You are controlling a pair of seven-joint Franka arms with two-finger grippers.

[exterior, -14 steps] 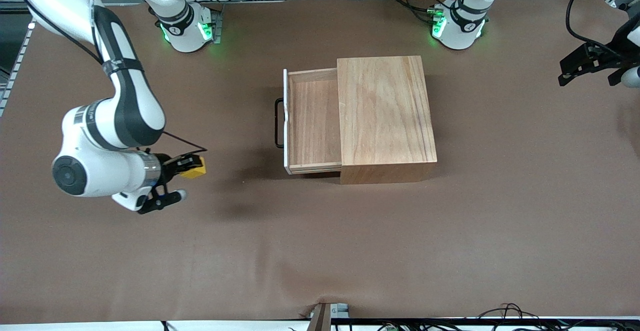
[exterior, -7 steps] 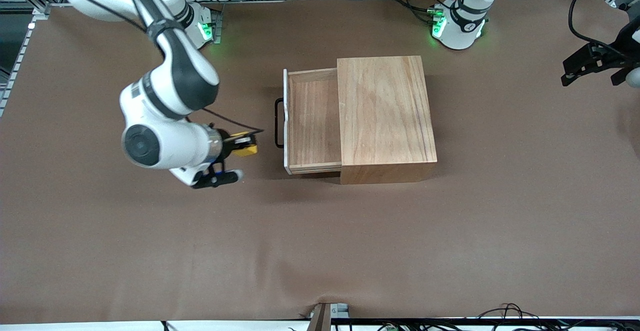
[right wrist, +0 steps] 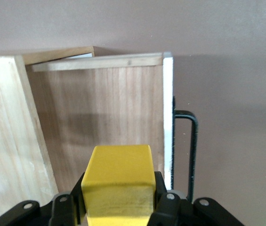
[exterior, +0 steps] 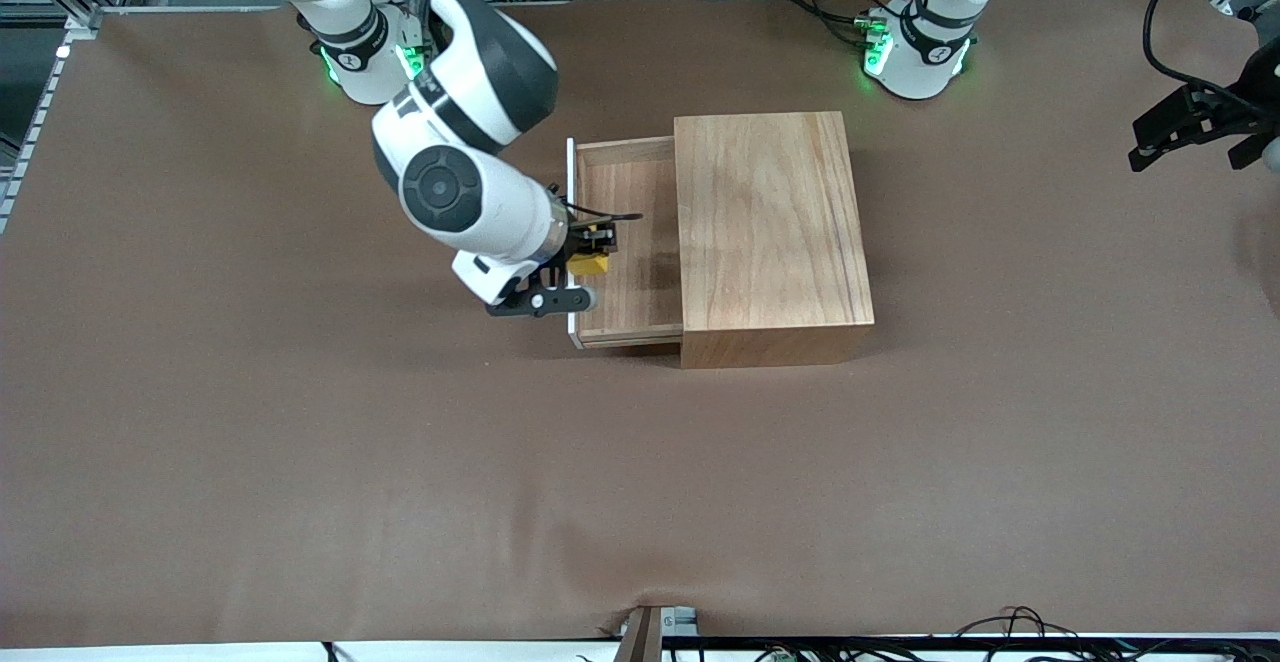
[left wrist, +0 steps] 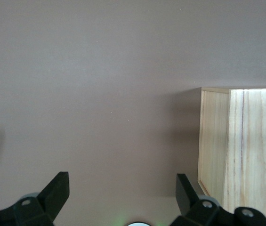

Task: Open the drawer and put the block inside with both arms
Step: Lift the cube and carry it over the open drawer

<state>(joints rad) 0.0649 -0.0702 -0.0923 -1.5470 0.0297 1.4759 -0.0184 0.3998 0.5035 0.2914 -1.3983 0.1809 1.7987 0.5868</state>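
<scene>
Drawer (exterior: 625, 242): I saw it pulled out of the cabinet (exterior: 768, 232) toward the right arm's end of the table, its light wooden tray bare and open to view. The white-edged front panel (right wrist: 168, 117) stood upright, with the black loop handle (right wrist: 189, 150) on its outer face.

Block (exterior: 588, 264): the small yellow cube was up in the air over the drawer tray, just inside the front panel – not resting on the wood. In the right wrist view its top face (right wrist: 117, 181) filled the space between the black fingers (right wrist: 165, 200).

Right gripper (exterior: 585, 260): I had it clamped on the block from two sides, hanging over the open drawer near the front panel. The right arm (exterior: 465, 157) reached in from its green-lit base (exterior: 365, 57) and bent down over the handle end of the drawer.

Left gripper (exterior: 1195, 122): it hung over the brown table (exterior: 400, 492) at the left arm's end, well apart from the cabinet – this arm waited. Its wrist view showed the two fingers (left wrist: 55, 190) spread wide with nothing between them, and a corner of the cabinet (left wrist: 241, 146) off to one side.

Cabinet: the box-like wooden body sat near the middle of the table, between the two arm bases.
</scene>
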